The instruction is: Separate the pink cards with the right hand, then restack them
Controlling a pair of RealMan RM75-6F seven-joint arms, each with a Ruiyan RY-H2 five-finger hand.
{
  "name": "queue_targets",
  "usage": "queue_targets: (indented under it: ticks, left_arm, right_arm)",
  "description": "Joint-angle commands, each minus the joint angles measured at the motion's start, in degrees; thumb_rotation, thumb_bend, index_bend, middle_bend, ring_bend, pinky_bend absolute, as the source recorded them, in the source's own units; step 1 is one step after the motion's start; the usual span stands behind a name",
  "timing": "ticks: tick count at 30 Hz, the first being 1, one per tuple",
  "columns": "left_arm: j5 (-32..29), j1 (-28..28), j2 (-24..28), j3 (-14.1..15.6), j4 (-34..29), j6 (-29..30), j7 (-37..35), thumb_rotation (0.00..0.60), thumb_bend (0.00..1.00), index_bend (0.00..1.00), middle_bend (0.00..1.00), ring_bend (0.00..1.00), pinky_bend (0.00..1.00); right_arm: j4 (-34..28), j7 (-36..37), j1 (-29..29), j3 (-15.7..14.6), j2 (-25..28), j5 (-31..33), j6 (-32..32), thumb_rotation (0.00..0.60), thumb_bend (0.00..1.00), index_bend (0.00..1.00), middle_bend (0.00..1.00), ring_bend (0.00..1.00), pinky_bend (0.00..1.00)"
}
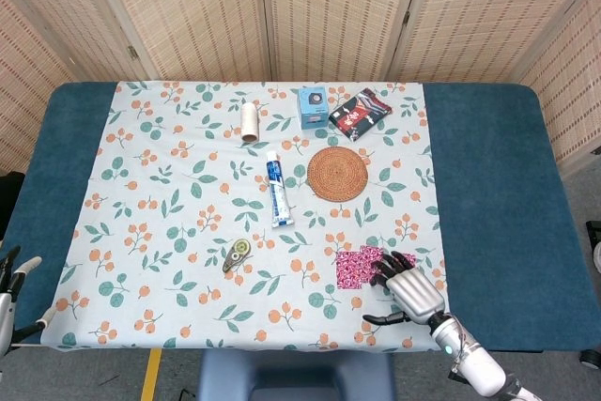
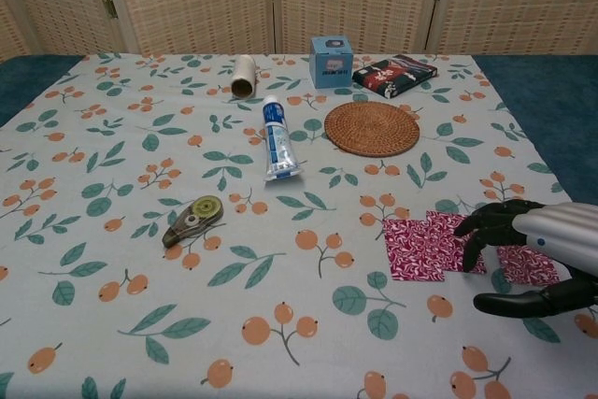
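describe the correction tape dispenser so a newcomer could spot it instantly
On the floral tablecloth, look at the near-left area, down-left of the toothpaste tube. The correction tape dispenser is a small olive, teardrop-shaped thing lying alone, one of several items left of the pink cards.

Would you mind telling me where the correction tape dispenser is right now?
In the chest view, the correction tape dispenser lies left of centre on the floral cloth, below and left of the toothpaste tube.

The right hand (image 2: 533,254) has a ribbed silver metal back and glossy black fingers (image 2: 486,223) on a silver-grey wrist.
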Motion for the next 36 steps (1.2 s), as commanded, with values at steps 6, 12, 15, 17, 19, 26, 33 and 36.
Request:
queue_targets:
  ticks: [6,12,15,17,19,26,33,36]
  left_arm:
    - [0.0,0.2,0.0,0.1,0.0,0.2,0.0,0.6,0.26,0.22,0.06,0.12,0.0]
    - [-0.1,0.3,-0.1,0.1,0.2,0.1,-0.1,0.6,0.26,0.22,0.06,0.12,0.0]
    - [-0.1,0.4,-0.1,0.2,0.3,0.1,-0.2,0.6,0.26,0.22,0.06,0.12,0.0]
    - [-0.2,0.4,-0.2,0.1,0.4,0.1,-0.3,0.6,0.26,0.22,0.06,0.12,0.0]
    - [-0.3,0.5,-0.2,0.1,0.5,0.1,-0.3,0.6,0.26,0.22,0.06,0.12,0.0]
    - [-0.3,0.5,-0.4,0.2,0.9,0.0,-0.6,0.6,0.26,0.22,0.06,0.12,0.0]
    - [-0.4,0.6,-0.5,0.2,1.3,-0.1,-0.8,0.6,0.26,0.22,0.06,0.12,0.0]
    - [-0.4,0.6,-0.6,0.2,1.4,-0.1,-0.8,0.6,0.26,0.22,0.06,0.12,0.0]
  right_arm:
    - [1.4,-1.7,0.1,0.4,-1.1,-0.2,0.0,0.068,0.18,0.31,0.16,0.0,0.0]
    - [2.2,-2.7,0.5,1.3,-1.9,0.5,-0.4,0.067,0.18,0.31,0.16,0.0,0.0]
    - [2.2,-3.0,0.7,1.6,-2.2,0.7,-0.7,0.068,0.18,0.31,0.16,0.0,0.0]
    - [1.9,-2.8,0.8,1.5,-2.2,0.5,-0.9,0.068,0.18,0.31,0.16,0.0,0.0]
    - [1.6,-2.9,0.7,1.2,-2.0,0.3,-0.9,0.07,0.18,0.31,0.16,0.0,0.0]
    - [1.7,-4.1,0.4,0.5,-2.2,0.1,-1.0,0.069,0.18,0.31,0.16,0.0,0.0]
    - [2.9,-6.0,0.5,1.3,-3.2,0.4,-0.4,0.071,0.18,0.31,0.16,0.0,0.0]
    - [3.4,-6.3,0.7,1.8,-3.4,0.9,-0.4,0.068,0.18,0.31,0.16,0.0,0.0]
